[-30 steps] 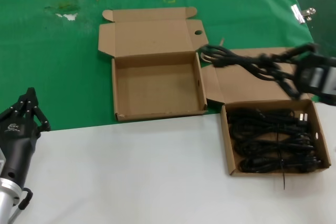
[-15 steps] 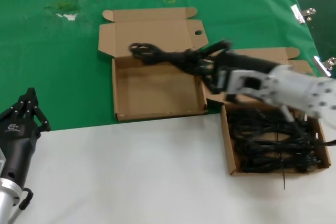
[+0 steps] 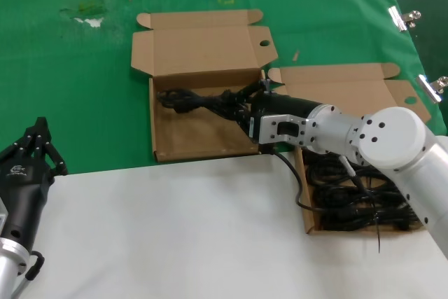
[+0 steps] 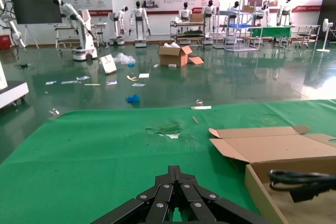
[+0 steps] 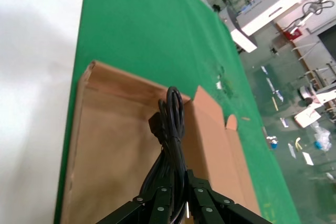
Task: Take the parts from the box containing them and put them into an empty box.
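Spanning the left cardboard box point(image 3: 159, 131) in the head view: one coiled cable bundle point(image 3: 203, 101), black, held over the tray by the right gripper point(image 3: 246, 111), jaws pinching its near end; remaining cables point(image 3: 364, 194) lie in the right cardboard box point(image 3: 306, 201), both boxes on the table point(image 3: 175, 229). Left gripper point(image 3: 36, 146) parked at the near left edge, apart from all items. Left wrist view: left gripper point(image 4: 176, 181) jaws pressed together, holding nothing; bundle tip point(image 4: 302, 180) visible over the box wall. Right wrist view: bundle point(image 5: 170, 124) extends from the right gripper point(image 5: 177, 192) above the box floor point(image 5: 113, 145). Handling, judged: light, limp, prone to sagging and snagging; best held at the tied mid-coil.
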